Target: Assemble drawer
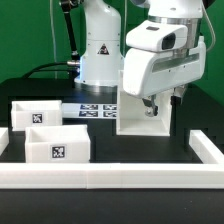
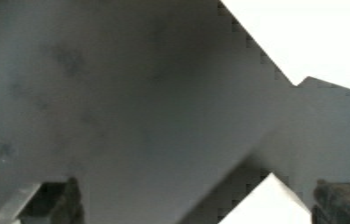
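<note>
Casing (image 1: 140, 118): white plastic, boxy, smooth, hard square edges, standing upright mid-worktop toward the back edge. In the wrist view it shows as a plain pale slab w/ a sharp angled corner (image 2: 323, 40).

Two trays, same white plastic, open-top w/ thin walls, near the worktop's edge on the exterior view's left. The rear tray (image 1: 33, 115) and front tray (image 1: 57, 149) each carry a black-and-white square tag on the facing wall. They sit close together; can't tell if they touch. Both are well apart from the casing.

Worktop (image 1: 150, 150): black, matte. Low white rail (image 1: 110, 178) runs along the front edge and turns up the edge on the exterior view's right. Marker board (image 1: 98, 108) lies flat at the back, by the arm's base.

Gripper (image 1: 163, 102): white glossy housing and dark fingers (image 2: 44, 200), pointing down below the casing's top rim, astride its wall at the exterior view's right. Jaws are spread wide, w/ nothing pinched. Whether a fingertip touches the casing: can't tell.
</note>
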{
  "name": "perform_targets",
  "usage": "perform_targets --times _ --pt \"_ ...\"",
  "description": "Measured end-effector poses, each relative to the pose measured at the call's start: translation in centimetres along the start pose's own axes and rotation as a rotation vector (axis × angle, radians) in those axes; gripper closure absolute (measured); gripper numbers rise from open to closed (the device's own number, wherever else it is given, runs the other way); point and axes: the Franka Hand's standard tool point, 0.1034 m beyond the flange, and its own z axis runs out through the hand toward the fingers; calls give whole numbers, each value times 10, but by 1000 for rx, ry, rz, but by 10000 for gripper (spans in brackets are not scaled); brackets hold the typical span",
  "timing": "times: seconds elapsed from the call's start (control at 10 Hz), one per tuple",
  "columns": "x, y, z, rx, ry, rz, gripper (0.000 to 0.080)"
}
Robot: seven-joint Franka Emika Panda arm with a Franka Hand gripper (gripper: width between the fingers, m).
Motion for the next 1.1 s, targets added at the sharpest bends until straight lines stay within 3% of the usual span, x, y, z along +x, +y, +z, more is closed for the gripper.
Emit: perform_targets --times 0.4,0.9,1.1 --pt "0 0 -1 0 -1 3 150" --pt "-26 -27 -34 -13 -33 194 150" --pt "-26 -27 -29 -8 -36 264 150"
